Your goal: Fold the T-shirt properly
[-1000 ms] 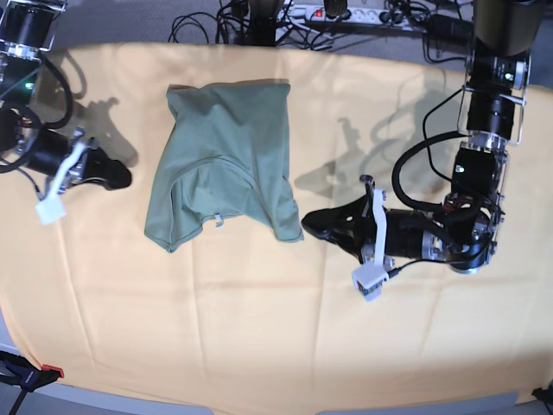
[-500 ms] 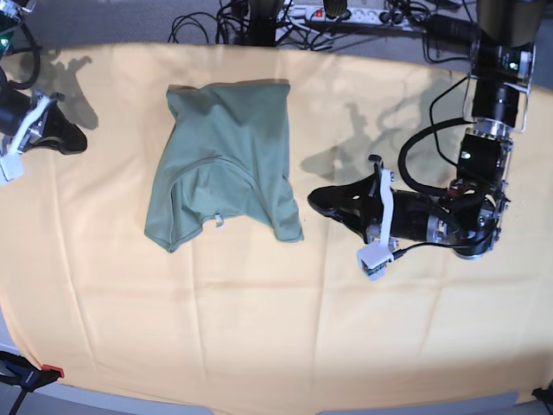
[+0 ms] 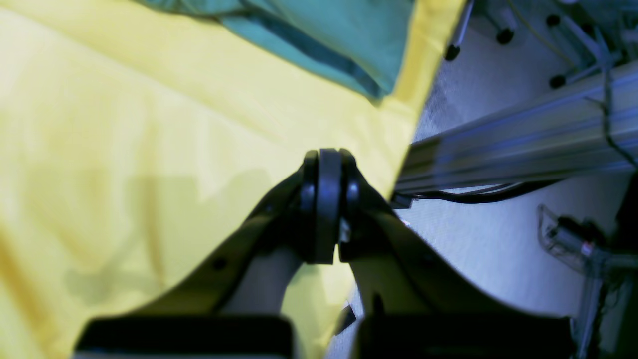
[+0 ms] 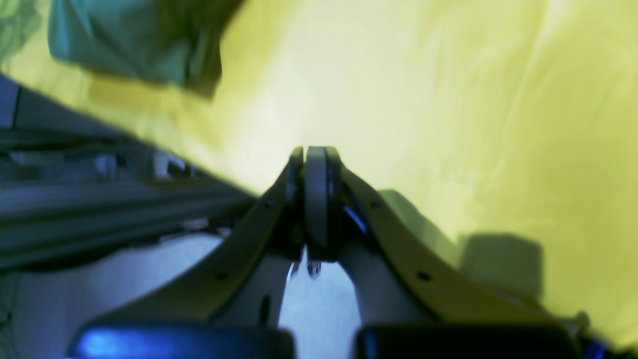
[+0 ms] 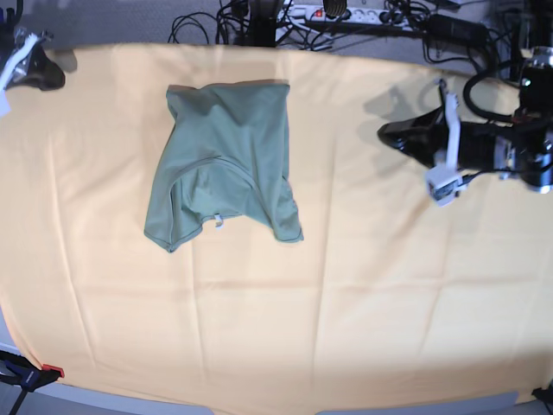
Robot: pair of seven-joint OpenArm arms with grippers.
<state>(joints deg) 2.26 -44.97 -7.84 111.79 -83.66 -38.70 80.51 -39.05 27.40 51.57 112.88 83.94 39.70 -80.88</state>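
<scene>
A: What is hard to read here?

B: Both wrist views are blurred. The left gripper shows as two dark curved fingers pressed together at the tips, nothing between them. Behind it the left wrist view gives only a corner of the soft sage-green cotton T-shirt, cut off by the top edge. A pale metal rail runs beyond the cloth's edge, smeared.

A: And the other arm?

B: The right gripper is likewise closed, tips meeting, empty. In the base view it sits at the far top-left corner, partly cropped by the frame.

A: Where does the shirt lie?

B: In the base view the T-shirt lies on the yellow-orange cloth covering the surface, toward the upper left of centre, well apart from both grippers. It is bunched and rumpled, wider at the bottom, with uneven hems and a small white tag showing near its lower edge. The left gripper hangs over the cloth's upper right.

A: The cloth itself?

B: Smooth, with faint creases. Black cables tangle behind the far edge.
</scene>
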